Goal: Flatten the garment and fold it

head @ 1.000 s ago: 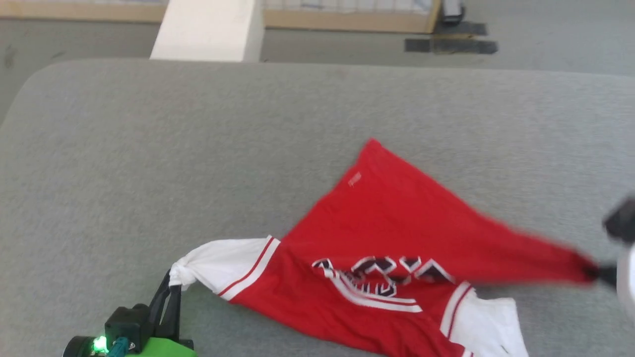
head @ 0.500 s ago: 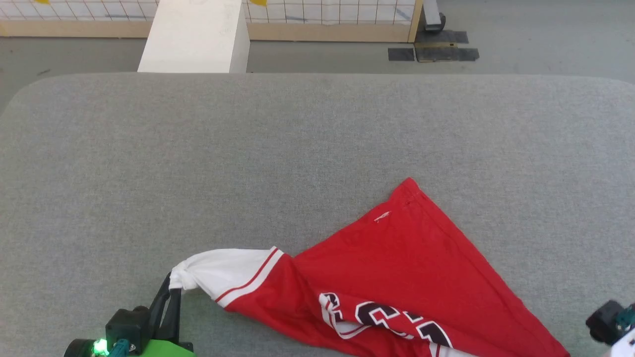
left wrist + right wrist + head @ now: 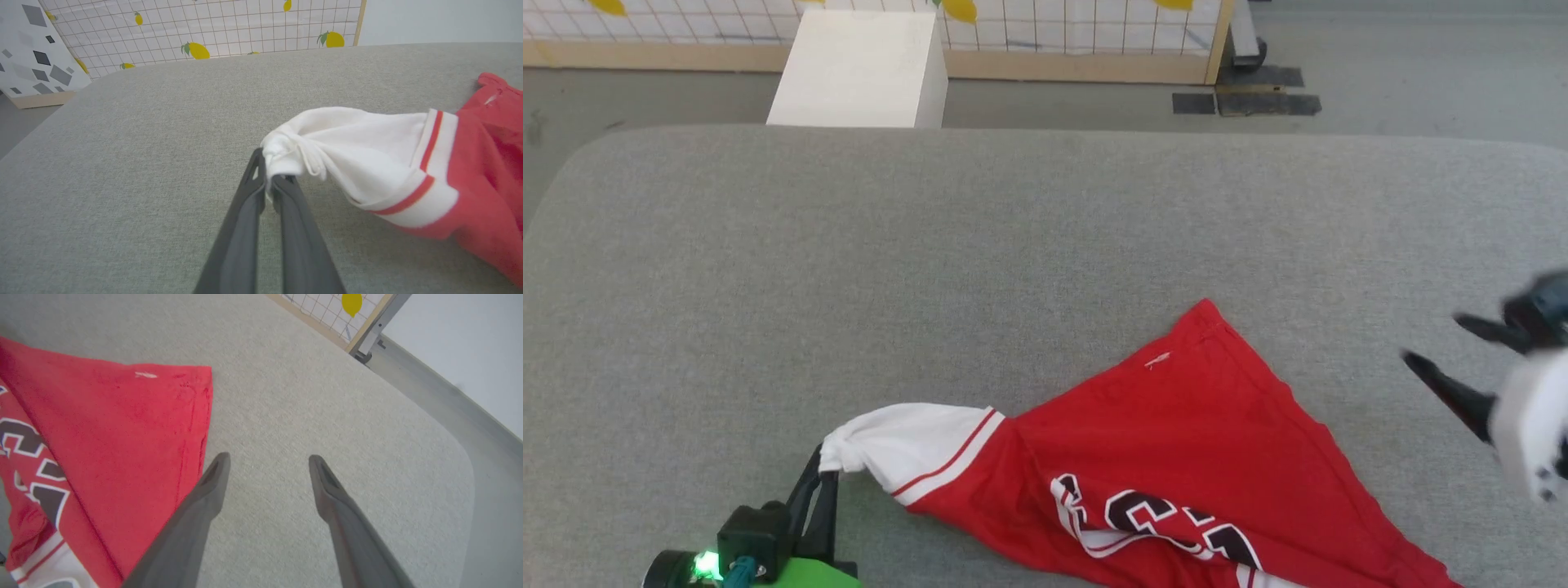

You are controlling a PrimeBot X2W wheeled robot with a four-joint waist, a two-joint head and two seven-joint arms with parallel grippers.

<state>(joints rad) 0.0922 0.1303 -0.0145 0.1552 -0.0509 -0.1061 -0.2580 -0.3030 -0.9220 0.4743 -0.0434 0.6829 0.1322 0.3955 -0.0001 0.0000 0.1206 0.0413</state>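
Note:
The red T-shirt lies crumpled on the grey padded table, its number print facing up near the front edge. A white sleeve with red stripes stretches to the left. My left gripper is shut on that sleeve's bunched tip. My right gripper hovers open to the right of the shirt, holding nothing. In the right wrist view its fingertips spread above bare table just beside the red hem. A small white logo sits near the shirt's far corner.
A white box stands on the floor beyond the table's far edge. Behind it runs a wooden-framed grid panel with lemon prints. Dark patches mark the floor at the back right. The table's rounded corner lies ahead of the right gripper.
My right gripper has let go of the shirt's right end, opened, and risen toward the table's far side. The released red cloth has settled on the table. The left gripper keeps hold of the sleeve.

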